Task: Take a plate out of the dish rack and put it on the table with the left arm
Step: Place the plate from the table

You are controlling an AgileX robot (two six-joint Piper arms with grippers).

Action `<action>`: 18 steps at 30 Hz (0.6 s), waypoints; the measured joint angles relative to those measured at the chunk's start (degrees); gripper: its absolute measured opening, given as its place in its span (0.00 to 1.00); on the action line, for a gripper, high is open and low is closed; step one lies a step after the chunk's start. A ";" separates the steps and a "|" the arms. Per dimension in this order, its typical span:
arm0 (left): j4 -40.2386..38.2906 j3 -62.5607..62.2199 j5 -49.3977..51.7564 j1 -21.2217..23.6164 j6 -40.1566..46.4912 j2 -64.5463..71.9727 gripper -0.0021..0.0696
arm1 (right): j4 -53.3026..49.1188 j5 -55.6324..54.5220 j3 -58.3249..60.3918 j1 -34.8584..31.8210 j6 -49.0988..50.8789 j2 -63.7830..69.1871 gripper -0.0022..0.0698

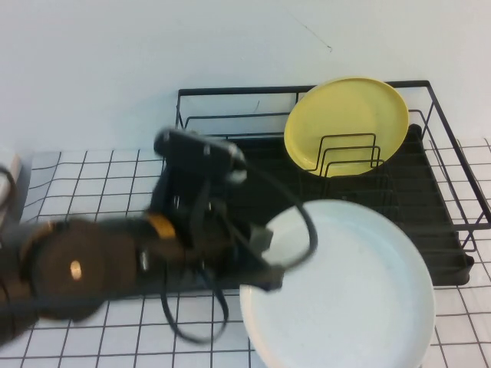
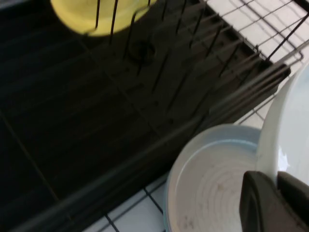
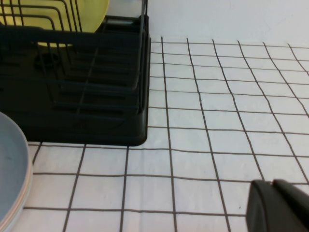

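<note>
My left gripper (image 1: 262,264) is shut on the rim of the glossy white plate (image 1: 345,287), holding it just in front of the black wire dish rack (image 1: 433,195), above the gridded table (image 1: 92,184). In the left wrist view the plate's rim (image 2: 287,130) sits between my dark fingers at the gripper (image 2: 275,178), with the rack (image 2: 96,121) behind. My right gripper (image 3: 273,183) is shut and empty, low over the table (image 3: 217,96) to the right of the rack (image 3: 96,106); it is out of the high view.
A yellow plate (image 1: 347,123) stands upright in the rack's dividers, and shows in both wrist views (image 2: 87,19) (image 3: 53,14). A duller pale grey speckled plate (image 2: 212,183) lies on the table under the held plate, its edge visible in the right wrist view (image 3: 9,179).
</note>
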 joint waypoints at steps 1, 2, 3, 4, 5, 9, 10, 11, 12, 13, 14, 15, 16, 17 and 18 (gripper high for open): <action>-0.48 2.23 -2.64 -1.13 0.00 -0.24 0.03 | 0.00 0.00 0.00 0.00 0.00 0.00 0.03; -1.12 4.20 -4.76 -2.12 0.00 -0.38 0.03 | 0.00 0.00 0.00 0.00 0.00 0.00 0.03; -1.68 5.93 -7.43 -3.44 0.00 -0.37 0.03 | 0.00 0.00 0.00 0.00 0.00 0.00 0.03; -2.12 7.16 -10.20 -4.80 0.00 -0.37 0.03 | 0.00 0.00 0.00 0.00 0.00 0.00 0.03; -2.50 8.63 -13.18 -6.13 0.00 -0.37 0.03 | 0.00 0.00 0.00 0.00 0.00 0.00 0.03; -5.05 13.29 -24.05 -9.81 -0.10 -0.26 0.03 | 0.00 0.00 0.00 0.00 0.00 0.00 0.03; -5.97 14.21 -25.90 -10.12 -0.12 -0.02 0.03 | 0.00 0.00 0.00 0.00 0.00 0.00 0.03; -6.79 14.91 -27.29 -10.26 -0.22 0.40 0.03 | 0.00 0.00 0.00 0.00 0.00 0.00 0.03; -7.48 15.39 -28.07 -10.34 -0.33 0.83 0.03 | 0.00 0.00 0.00 0.00 0.00 0.00 0.03; -8.29 15.65 -28.71 -10.34 -0.35 1.45 0.03 | 0.00 0.00 0.00 0.00 0.00 0.00 0.03; -8.63 15.77 -29.44 -10.34 -0.47 2.02 0.03 | 0.00 0.00 0.00 0.00 0.00 0.00 0.03; -9.03 15.87 -30.22 -10.34 -0.60 2.81 0.03 | 0.00 0.00 0.00 0.00 0.00 0.00 0.03; -9.16 15.87 -31.00 -10.39 -0.86 3.69 0.03 | 0.00 0.00 0.00 0.00 0.00 0.00 0.03; -9.30 15.87 -31.98 -10.49 -1.30 4.63 0.03 | 0.00 0.00 0.00 0.00 0.00 0.00 0.03; -9.48 15.87 -32.83 -10.49 -1.70 5.64 0.03 | 0.00 0.00 0.00 0.00 0.00 0.00 0.03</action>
